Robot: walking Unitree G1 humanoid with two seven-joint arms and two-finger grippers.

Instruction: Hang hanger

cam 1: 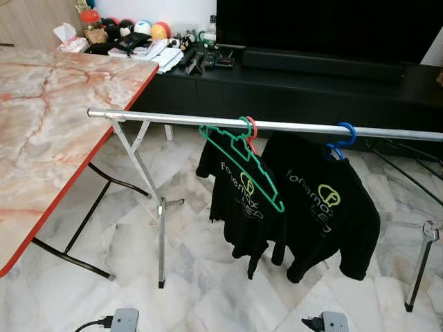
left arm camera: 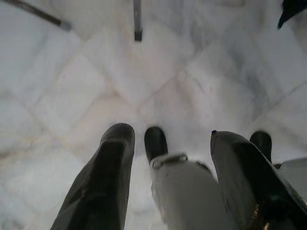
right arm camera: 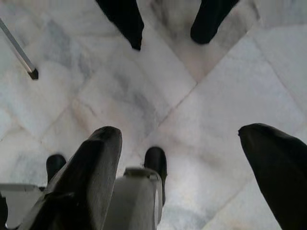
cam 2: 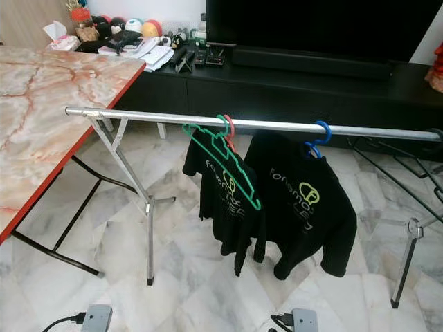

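Note:
A bare green hanger (cam 1: 243, 164) hangs by its hook on the silver rail (cam 1: 173, 117) of a clothes rack, tilted down to the right. Right behind it a red hanger hook (cam 1: 253, 128) carries a black T-shirt (cam 1: 239, 207). Further right a blue hanger (cam 1: 344, 140) carries a second black T-shirt (cam 1: 325, 207). Both arms hang low, well below the rail. My left gripper (left arm camera: 170, 133) is open over the marble floor with nothing in it. My right gripper (right arm camera: 181, 130) is open too, near the shirts' hems (right arm camera: 125, 19).
A marble-topped table with a red edge (cam 1: 48, 117) stands at the left, close to the rail's end. The rack's crossed legs (cam 1: 160, 228) reach the floor on both sides. Behind is a black TV console (cam 1: 311, 83) with clutter (cam 1: 149, 45).

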